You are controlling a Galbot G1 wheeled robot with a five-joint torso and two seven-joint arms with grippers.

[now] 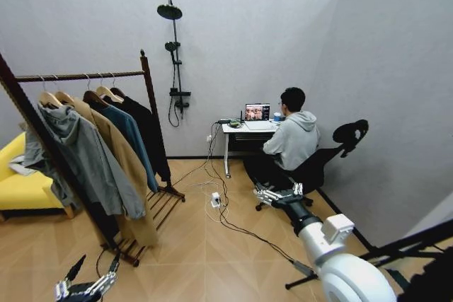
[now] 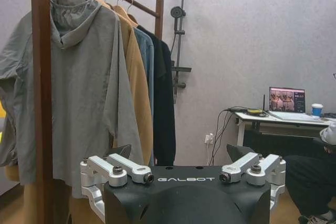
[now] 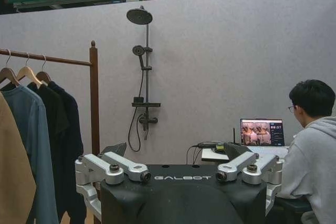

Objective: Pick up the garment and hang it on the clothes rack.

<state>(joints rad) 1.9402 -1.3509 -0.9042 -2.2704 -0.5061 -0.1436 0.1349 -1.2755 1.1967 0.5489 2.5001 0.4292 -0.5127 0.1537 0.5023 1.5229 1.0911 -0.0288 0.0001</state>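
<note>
The garment (image 1: 152, 136), a light grey one, lies on the yellow sofa, not yet on the clothes rack (image 1: 150, 97), where a long black jacket hangs last in the row nearest the far post, touching another black garment (image 1: 134, 143) beside it; a tan coat (image 1: 117, 160) and a grey hooded sweatshirt (image 1: 88, 157) hang further along toward the near post. Judged soft, limp and light, the garment will likely sway and drape. Left end effector (image 1: 88, 284) is held level well above the floor in front of the rack, fingers spread apart and holding nothing; in the left wrist view the left end effector (image 2: 184, 174) faces the hanging row. Right end effector (image 1: 277, 194) is out toward the seated person, fingers parted and empty. A black shower-head stand (image 1: 175, 61) is on the wall behind; cables (image 1: 230, 221) trail across the floor from a counter (image 1: 244, 129) carrying a laptop (image 1: 257, 112).
</note>
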